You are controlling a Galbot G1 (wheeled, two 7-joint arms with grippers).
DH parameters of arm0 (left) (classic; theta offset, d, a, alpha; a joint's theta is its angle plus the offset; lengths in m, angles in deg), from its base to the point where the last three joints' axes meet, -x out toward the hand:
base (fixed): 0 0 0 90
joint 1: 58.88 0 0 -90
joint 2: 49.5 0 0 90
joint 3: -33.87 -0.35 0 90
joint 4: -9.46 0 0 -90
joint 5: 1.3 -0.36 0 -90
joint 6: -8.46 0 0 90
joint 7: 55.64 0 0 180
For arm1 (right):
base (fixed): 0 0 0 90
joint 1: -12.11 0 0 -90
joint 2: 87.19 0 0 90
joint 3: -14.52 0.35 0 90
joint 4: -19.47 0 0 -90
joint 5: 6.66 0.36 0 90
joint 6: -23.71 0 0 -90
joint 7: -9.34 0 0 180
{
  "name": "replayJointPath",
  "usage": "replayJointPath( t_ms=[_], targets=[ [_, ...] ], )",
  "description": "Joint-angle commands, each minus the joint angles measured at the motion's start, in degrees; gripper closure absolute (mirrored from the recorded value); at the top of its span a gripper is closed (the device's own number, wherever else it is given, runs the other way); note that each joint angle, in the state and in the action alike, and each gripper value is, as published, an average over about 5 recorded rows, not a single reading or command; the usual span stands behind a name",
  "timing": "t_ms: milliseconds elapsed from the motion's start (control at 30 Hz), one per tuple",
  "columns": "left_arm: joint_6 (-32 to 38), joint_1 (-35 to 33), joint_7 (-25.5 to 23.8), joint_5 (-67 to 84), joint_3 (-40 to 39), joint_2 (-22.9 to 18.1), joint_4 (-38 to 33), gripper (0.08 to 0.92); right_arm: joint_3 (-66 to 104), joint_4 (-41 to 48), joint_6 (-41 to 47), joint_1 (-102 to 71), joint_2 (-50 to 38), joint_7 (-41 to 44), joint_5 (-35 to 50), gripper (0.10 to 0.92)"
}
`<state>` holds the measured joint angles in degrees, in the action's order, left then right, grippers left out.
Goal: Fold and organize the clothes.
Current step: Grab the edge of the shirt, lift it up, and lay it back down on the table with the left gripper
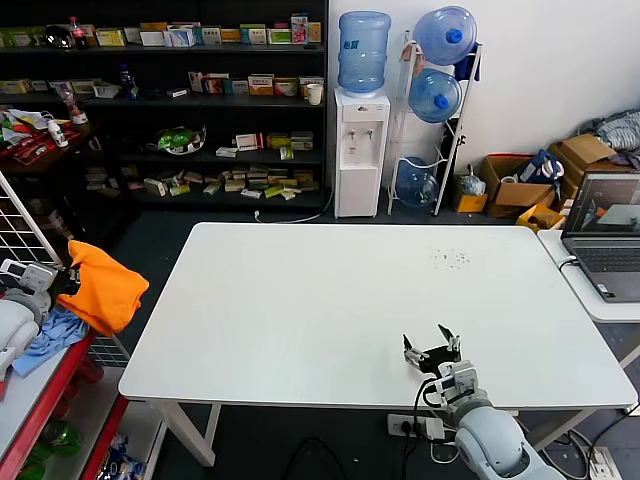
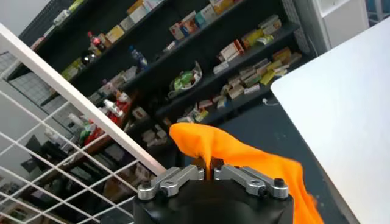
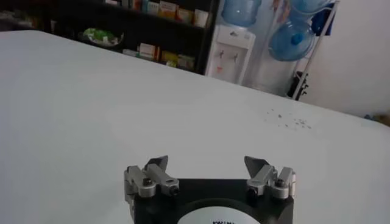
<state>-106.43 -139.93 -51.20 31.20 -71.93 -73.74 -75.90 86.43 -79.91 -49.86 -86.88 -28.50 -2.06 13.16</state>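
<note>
The clothes, a bright orange T-shirt [image 1: 108, 286], hang bunched in the air to the left of the white table [image 1: 300, 300], just off its left edge. My left gripper [image 1: 68, 280] is shut on a fold of the shirt; in the left wrist view the orange cloth [image 2: 244, 159] rises pinched between the closed fingers [image 2: 183, 176] of the left gripper [image 2: 209, 165]. My right gripper [image 1: 432, 348] rests open over the table's front right part, with nothing between its fingertips [image 3: 157, 163]; in its own wrist view the right gripper [image 3: 207, 164] shows only bare tabletop ahead.
A light blue cloth [image 1: 50, 335] lies on the red side shelf below the shirt, beside a white wire rack [image 1: 20, 235]. Dark shelves, a water dispenser [image 1: 360, 150] and bottle rack stand behind. A laptop [image 1: 605, 235] sits on a side table at right.
</note>
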Motion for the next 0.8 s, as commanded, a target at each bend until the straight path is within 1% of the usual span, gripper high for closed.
replayJointPath(
  t_ms=[33, 233, 333, 433, 633, 733, 800],
  targets=[
    [-0.9, 0.6, 1.1, -1.3, -2.0, -0.9, -4.2, 0.866, 0.4, 0.0, -0.2, -0.8, 0.2, 0.1, -0.3, 0.203],
    [-2.5, -0.8, 2.8, 1.0, -3.1, -6.6, -7.6, 0.866, 0.6, -0.1, -0.2, -1.4, 0.4, 0.0, -0.8, 0.203],
    [-3.5, -1.6, 4.4, 3.4, -3.4, -9.6, -9.6, 0.866, 0.6, -0.1, -0.1, -1.5, 0.4, 0.0, -1.0, 0.203],
    [-5.0, -2.1, 7.1, 8.1, -3.4, -11.9, -12.3, 0.866, 0.7, 0.3, -0.2, -1.6, 0.4, 0.0, -1.1, 0.203],
    [-7.0, -2.4, 14.3, 17.9, -3.7, -15.6, -17.5, 0.866, 1.1, 0.9, -0.2, -1.6, 0.3, 0.1, -1.6, 0.203],
    [-7.4, -2.3, 16.8, 21.0, -4.4, -18.8, -18.7, 0.866, 1.4, 1.1, -0.2, -1.6, 0.2, 0.1, -1.6, 0.203],
    [-7.3, -2.2, 17.7, 21.5, -4.9, -22.2, -18.7, 0.866, 1.6, 1.3, -0.2, -1.7, 0.1, 0.1, -1.7, 0.203]
  ],
)
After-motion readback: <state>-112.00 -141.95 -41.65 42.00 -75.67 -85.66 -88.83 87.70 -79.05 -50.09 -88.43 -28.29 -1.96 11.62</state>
